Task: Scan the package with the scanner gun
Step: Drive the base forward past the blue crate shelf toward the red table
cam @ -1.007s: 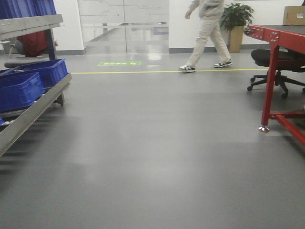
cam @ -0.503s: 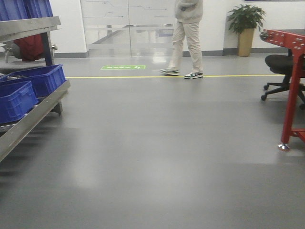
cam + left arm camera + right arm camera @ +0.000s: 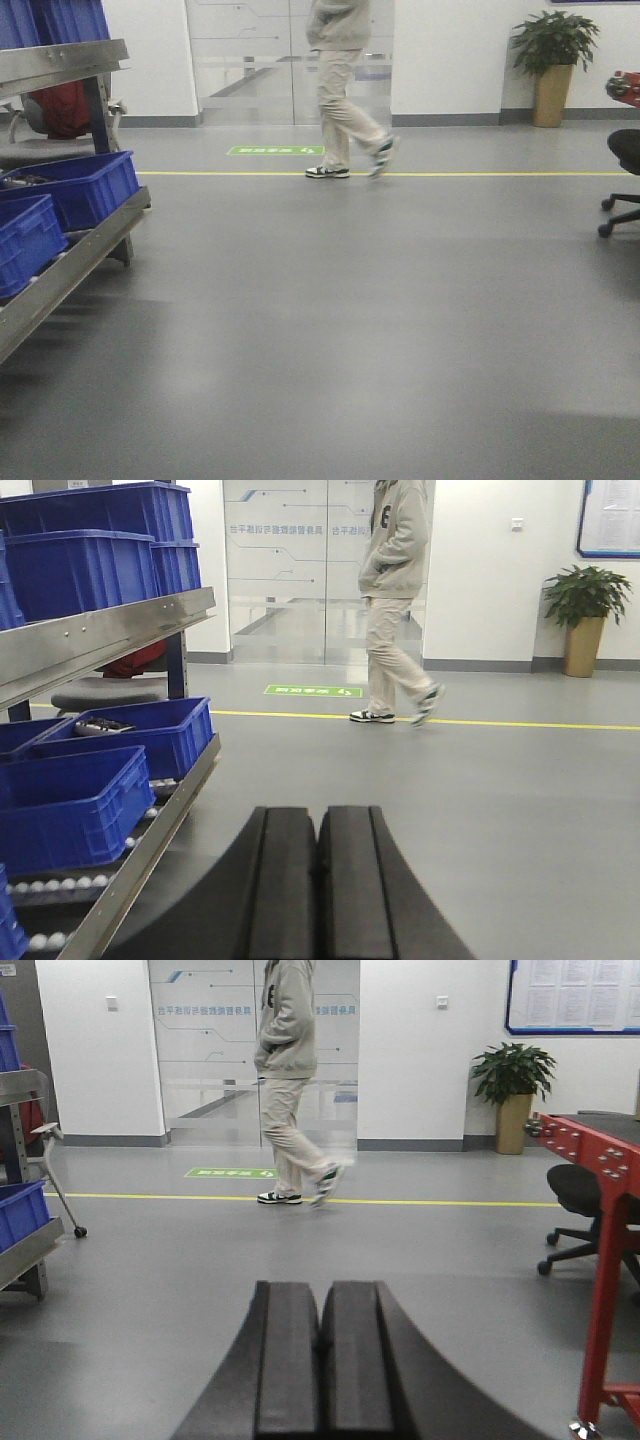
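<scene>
The fingers of the left gripper point(image 3: 318, 825) and of the right gripper point(image 3: 322, 1302) are pressed together with nothing held. Neither the package nor the scanner gun is shown in any view, so their place cannot be told. A collision is judged the main risk: a person point(image 3: 397, 600) is crossing well ahead of both claws, a roller rack point(image 3: 100, 630) loaded with blue crates point(image 3: 75, 810) stands close on the left of the left claw, and a red table point(image 3: 600, 1150) with an office chair point(image 3: 585, 1195) is set to the right of the right claw; a careless drive or swing could strike any of them. Against the earlier front view, the scene has been turned leftward; the red table is nearly lost at the right edge; the person has walked further left.
</scene>
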Robot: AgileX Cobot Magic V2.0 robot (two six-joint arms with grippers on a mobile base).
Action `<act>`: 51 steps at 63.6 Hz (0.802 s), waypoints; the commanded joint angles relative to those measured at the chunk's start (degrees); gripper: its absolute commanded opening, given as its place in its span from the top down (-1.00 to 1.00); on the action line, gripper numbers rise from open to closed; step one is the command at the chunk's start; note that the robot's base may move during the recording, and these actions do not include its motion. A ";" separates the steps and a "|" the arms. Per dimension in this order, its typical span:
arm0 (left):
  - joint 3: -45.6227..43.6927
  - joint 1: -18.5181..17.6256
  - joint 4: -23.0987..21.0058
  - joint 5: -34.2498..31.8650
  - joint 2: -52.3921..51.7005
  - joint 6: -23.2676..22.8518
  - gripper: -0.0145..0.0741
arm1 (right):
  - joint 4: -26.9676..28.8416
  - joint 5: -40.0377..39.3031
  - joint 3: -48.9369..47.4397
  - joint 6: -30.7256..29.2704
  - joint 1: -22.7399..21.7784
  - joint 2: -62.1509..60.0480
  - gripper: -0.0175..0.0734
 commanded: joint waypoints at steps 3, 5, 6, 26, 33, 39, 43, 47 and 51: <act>-0.06 -0.26 0.07 -0.97 -0.20 -0.42 0.92 | -0.46 -0.92 -0.04 0.00 0.04 -0.20 0.97; -0.06 -0.26 0.07 -0.97 -0.20 -0.42 0.92 | -0.46 -0.92 -0.04 0.00 0.04 -0.20 0.97; -0.06 -0.26 0.07 -0.97 -0.20 -0.42 0.92 | -0.46 -0.92 -0.04 0.00 0.04 -0.20 0.97; -0.06 -0.26 0.07 -0.97 -0.20 -0.42 0.92 | -0.46 -0.92 -0.04 0.00 0.04 -0.20 0.97; -0.06 -0.26 0.07 -0.97 -0.20 -0.42 0.92 | -0.46 -0.92 -0.04 0.00 0.04 -0.20 0.97; -0.06 -0.26 0.07 -0.97 -0.20 -0.42 0.92 | -0.46 -0.92 -0.04 0.00 0.04 -0.20 0.97; -0.06 -0.26 0.07 -0.97 -0.20 -0.42 0.92 | -0.46 -0.92 -0.04 0.00 0.04 -0.20 0.97; -0.06 -0.26 0.07 -0.97 -0.20 -0.42 0.92 | -0.46 -0.92 -0.04 0.00 0.04 -0.20 0.97; -0.06 -0.26 0.07 -0.97 -0.20 -0.42 0.92 | -0.46 -0.92 -0.04 0.00 0.04 -0.20 0.97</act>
